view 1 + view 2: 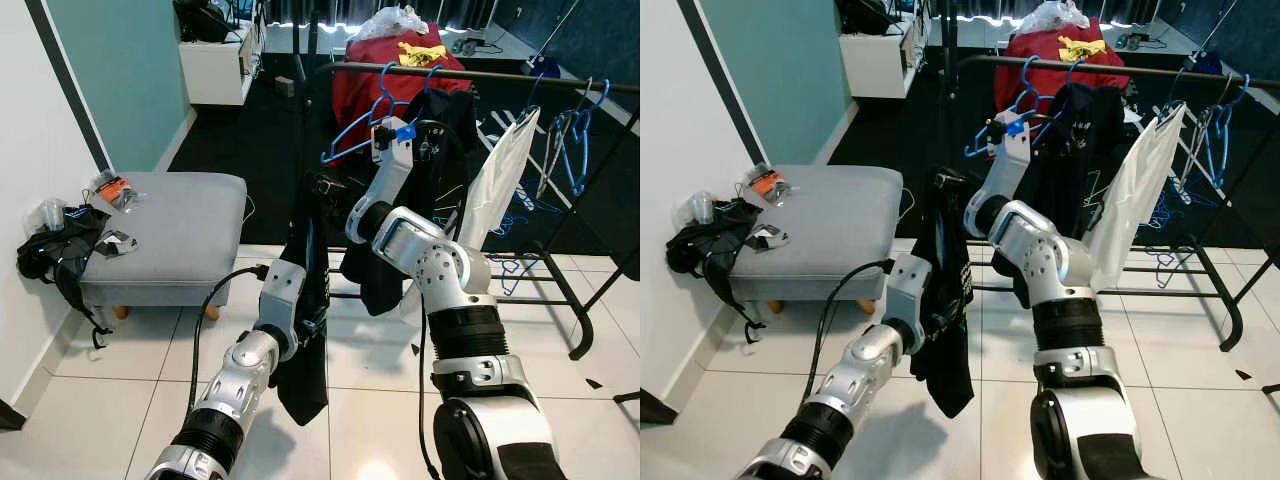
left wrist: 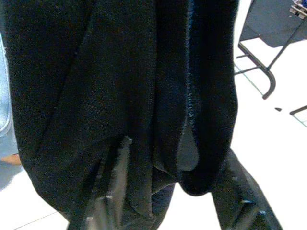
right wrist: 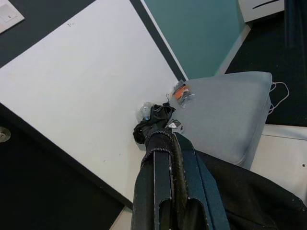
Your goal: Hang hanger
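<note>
A black garment (image 1: 305, 290) hangs in front of me, its hanger hidden under the cloth. My right gripper (image 1: 323, 186) is raised at the garment's top, left of the rack, and shut on the cloth; the right wrist view shows its fingers (image 3: 163, 182) pressed together with black fabric over their tips. Lower down, my left gripper (image 1: 312, 322) is buried in the garment's side, with cloth bunched between its fingers (image 2: 110, 191). The black rack rail (image 1: 490, 76) runs behind, carrying blue hangers (image 1: 385, 98), a black top (image 1: 445, 130) and a white garment (image 1: 500, 180).
A grey ottoman (image 1: 170, 235) stands at the left with small items and dark clothes (image 1: 55, 250) beside it by the white wall. More blue hangers (image 1: 580, 135) hang at the far right. The rack's black feet (image 1: 575, 310) cross the tiled floor.
</note>
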You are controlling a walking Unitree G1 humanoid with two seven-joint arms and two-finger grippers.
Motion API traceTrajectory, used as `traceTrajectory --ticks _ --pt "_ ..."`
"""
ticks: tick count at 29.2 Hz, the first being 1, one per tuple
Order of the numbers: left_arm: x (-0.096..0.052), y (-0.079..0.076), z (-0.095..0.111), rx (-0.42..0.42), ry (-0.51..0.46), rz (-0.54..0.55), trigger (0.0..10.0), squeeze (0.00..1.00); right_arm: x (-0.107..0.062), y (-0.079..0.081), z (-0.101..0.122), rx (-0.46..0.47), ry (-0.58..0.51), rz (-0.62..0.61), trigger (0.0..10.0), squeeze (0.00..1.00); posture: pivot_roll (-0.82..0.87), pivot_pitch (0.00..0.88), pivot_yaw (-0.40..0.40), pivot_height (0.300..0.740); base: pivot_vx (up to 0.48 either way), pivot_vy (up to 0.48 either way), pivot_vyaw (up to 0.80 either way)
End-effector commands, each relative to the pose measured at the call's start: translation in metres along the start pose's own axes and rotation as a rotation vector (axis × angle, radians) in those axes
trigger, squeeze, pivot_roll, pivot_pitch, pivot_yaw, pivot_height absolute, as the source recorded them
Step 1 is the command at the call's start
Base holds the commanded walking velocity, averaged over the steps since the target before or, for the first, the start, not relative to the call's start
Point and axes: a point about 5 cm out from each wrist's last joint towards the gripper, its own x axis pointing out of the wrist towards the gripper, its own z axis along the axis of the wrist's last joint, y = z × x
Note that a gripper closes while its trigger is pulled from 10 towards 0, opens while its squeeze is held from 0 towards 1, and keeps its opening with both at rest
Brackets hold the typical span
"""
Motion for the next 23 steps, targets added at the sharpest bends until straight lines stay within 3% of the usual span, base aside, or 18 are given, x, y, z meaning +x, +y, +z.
traceTrajectory --ticks 1,16,20,23 --pt "-0.003 0.004 -0.005 0.007 0.011 -0.002 0.0 0.0 0.002 0.004 0.006 -0.001 -0.016 0.015 0.0 0.0 -0.04 0.075 -0.04 0.74 0.0 0.0 0.0" --pt "-0.01 0.02 -0.009 0.03 0.02 0.004 0.0 0.0 0.0 0.0 0.005 0.001 -0.018 0.001 0.0 0.0 -0.04 0.075 -0.035 0.74 0.0 0.0 0.0" --pt "-0.015 0.034 -0.006 0.018 0.012 0.027 0.0 0.0 -0.002 -0.003 0.001 0.004 -0.021 -0.016 0.0 0.0 -0.03 0.071 -0.027 0.74 0.0 0.0 0.0" --pt "-0.027 0.056 0.005 0.057 -0.038 -0.014 0.0 0.0 -0.014 -0.02 -0.009 -0.008 -0.013 -0.079 0.0 0.0 -0.02 0.06 -0.027 0.74 0.0 0.0 0.0"
